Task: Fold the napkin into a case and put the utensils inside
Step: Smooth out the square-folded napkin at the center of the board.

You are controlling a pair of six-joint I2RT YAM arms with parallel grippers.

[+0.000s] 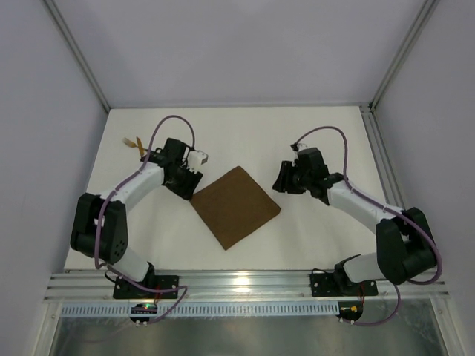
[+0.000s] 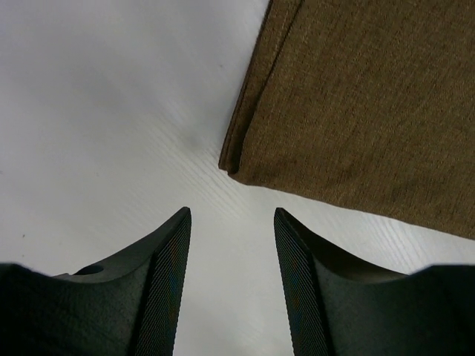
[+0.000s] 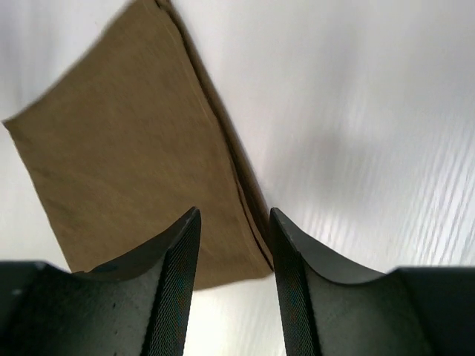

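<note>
The dark-brown napkin (image 1: 236, 206) lies folded into a smaller layered square, set like a diamond in the middle of the white table. My left gripper (image 1: 190, 187) is open and empty just off its left corner; the left wrist view shows the corner (image 2: 371, 111) slightly ahead of the open gripper (image 2: 232, 215). My right gripper (image 1: 283, 182) is open and empty over the napkin's right corner; in the right wrist view the folded edge (image 3: 126, 163) runs between the open gripper (image 3: 234, 215). A gold-coloured bit of the utensils (image 1: 133, 142) shows at the far left, partly hidden behind the left arm.
A metal rail (image 1: 245, 282) runs along the table's near edge by the arm bases. White walls and frame posts (image 1: 78, 55) enclose the table on three sides. Purple cables (image 1: 174, 122) loop above both arms.
</note>
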